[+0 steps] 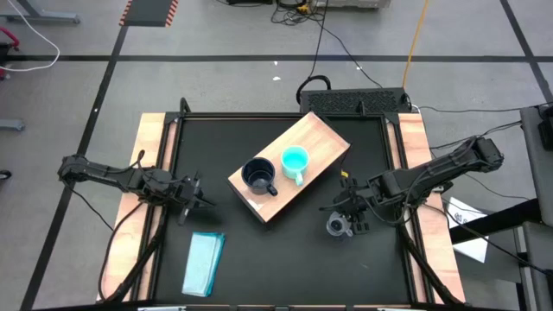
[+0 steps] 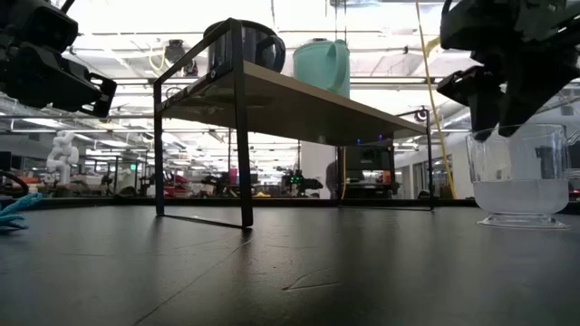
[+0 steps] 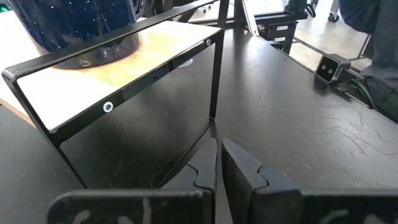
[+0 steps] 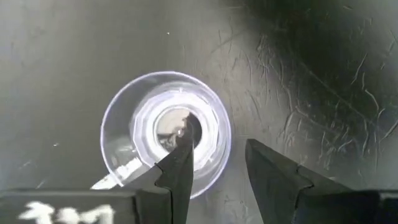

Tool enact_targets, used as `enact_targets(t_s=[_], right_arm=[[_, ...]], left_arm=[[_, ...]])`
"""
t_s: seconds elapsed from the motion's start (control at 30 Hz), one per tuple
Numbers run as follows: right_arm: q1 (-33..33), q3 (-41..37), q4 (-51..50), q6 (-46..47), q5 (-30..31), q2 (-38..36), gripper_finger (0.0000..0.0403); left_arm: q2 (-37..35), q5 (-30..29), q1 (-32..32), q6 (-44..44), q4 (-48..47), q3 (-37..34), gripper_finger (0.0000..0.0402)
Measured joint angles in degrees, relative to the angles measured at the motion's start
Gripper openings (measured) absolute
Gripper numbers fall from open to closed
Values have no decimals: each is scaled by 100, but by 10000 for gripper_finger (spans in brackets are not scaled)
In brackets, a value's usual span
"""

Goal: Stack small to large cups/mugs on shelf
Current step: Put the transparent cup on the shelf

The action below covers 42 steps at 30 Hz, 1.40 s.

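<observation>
The wooden shelf (image 1: 289, 166) stands on dark metal legs (image 2: 243, 172) in the middle of the table. On it sit the navy mug (image 1: 258, 176) and the turquoise mug (image 1: 295, 161), side by side. The small clear cup (image 4: 165, 134) stands upright on the table right of the shelf. My right gripper (image 4: 217, 174) hangs open just above it, pointing steeply down. One finger (image 4: 177, 171) is over the cup's inside and the other (image 4: 267, 174) is outside its rim; no touch shows. My left gripper (image 3: 219, 168) waits shut, left of the shelf.
A folded pale-teal cloth (image 1: 204, 263) lies near the table's front left. A small camera (image 3: 329, 67) and cables sit at the table's edge. The dark mat between the shelf and the near edge is bare (image 1: 285, 259).
</observation>
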Motion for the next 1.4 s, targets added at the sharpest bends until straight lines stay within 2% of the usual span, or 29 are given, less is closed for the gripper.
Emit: enact_targets(t_s=[0.97,1.1,1.4], right_arm=[[-2,-13,264,45,27,520,138],[-2,-13,264,45,27,520,121],[-6,-13,266,14,27,520,47]], left_arm=[[2,0,0,87,24,0,26],[1,0,2,87,26,0,26],[2,0,2,87,28,0,26]])
